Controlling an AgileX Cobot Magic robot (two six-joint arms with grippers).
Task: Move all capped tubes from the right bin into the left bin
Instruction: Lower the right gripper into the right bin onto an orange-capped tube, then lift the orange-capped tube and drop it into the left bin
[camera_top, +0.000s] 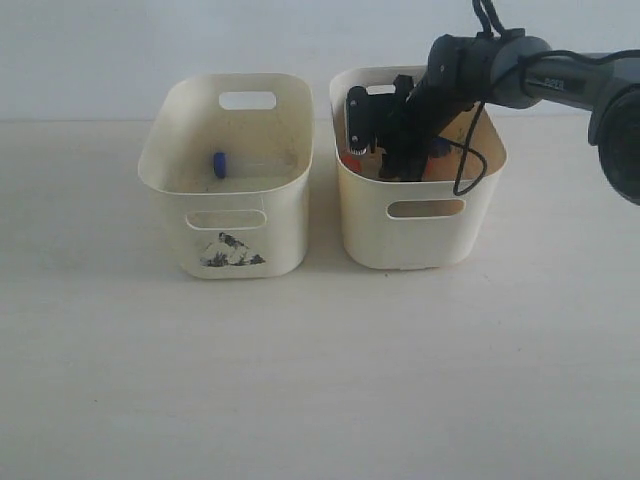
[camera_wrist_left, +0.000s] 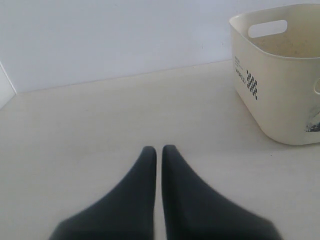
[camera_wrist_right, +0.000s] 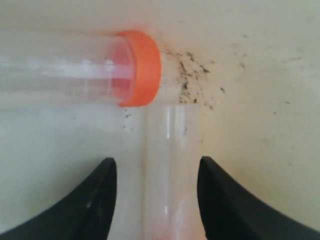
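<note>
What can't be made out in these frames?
Exterior view: tube count in the right bin; the right arm covers most of its inside.
Right wrist view: the tube between the jaws runs off the frame edge, so its cap is unseen.
Left wrist view: floor of the left bin, hidden by its own wall.
Exterior view: body of the blue-capped tube in the left bin, too faint.

You can read "WORLD" printed sideways beside a black checker pattern on the left bin's side wall (camera_wrist_left: 280, 100); the white lettering on the right arm (camera_top: 565, 82) is too blurred.
</note>
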